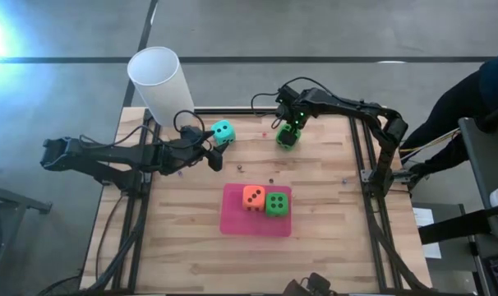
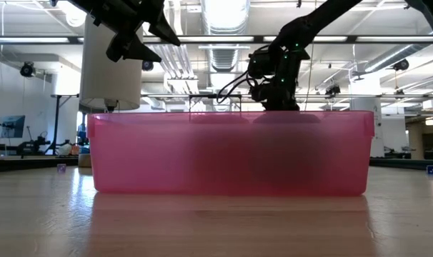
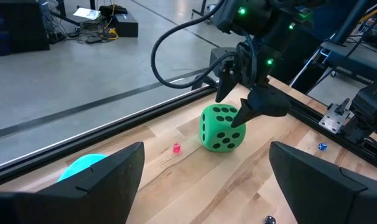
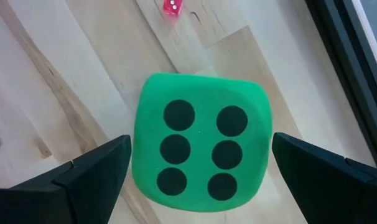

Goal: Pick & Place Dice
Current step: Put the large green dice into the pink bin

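Right pincer (image 4: 198, 180), spread, straddles the green 6-pip die (image 4: 198, 142); next: pinch it, then lift.

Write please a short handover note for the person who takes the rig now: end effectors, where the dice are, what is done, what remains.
Right end effector: open, poised directly over the green die at the table's far edge, fingers on either side, not closed.
Left end effector: open, next to the teal die at the far edge, not gripping it.
Done: the orange die and second green die sit side by side in the pink bin.
Left: bring the far green die and the teal die to the bin.
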Robot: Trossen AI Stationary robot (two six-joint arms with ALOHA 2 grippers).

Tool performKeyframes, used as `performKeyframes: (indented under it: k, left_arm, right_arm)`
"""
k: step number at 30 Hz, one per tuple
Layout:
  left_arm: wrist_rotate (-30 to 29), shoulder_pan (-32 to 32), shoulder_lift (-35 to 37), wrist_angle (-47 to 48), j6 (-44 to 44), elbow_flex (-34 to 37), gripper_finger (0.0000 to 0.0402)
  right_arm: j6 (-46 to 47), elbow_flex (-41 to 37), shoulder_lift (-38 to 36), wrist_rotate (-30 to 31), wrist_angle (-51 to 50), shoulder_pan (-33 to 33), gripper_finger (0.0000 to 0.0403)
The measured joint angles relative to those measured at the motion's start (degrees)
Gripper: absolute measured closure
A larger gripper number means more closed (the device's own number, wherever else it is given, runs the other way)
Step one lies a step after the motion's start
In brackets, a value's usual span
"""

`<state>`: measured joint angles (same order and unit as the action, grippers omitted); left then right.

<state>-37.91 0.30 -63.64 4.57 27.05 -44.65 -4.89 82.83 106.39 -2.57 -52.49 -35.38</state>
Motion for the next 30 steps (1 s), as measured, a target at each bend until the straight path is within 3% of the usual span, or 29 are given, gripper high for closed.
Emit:
performKeyframes:
  k: [30]
  left_arm:
    - [0.0,-0.03,0.0,0.01,-0.02,0.0,0.0055]
  right_arm:
    - [0.09,-0.63,1.38,-0.24,0.72,-0.02,0.0018]
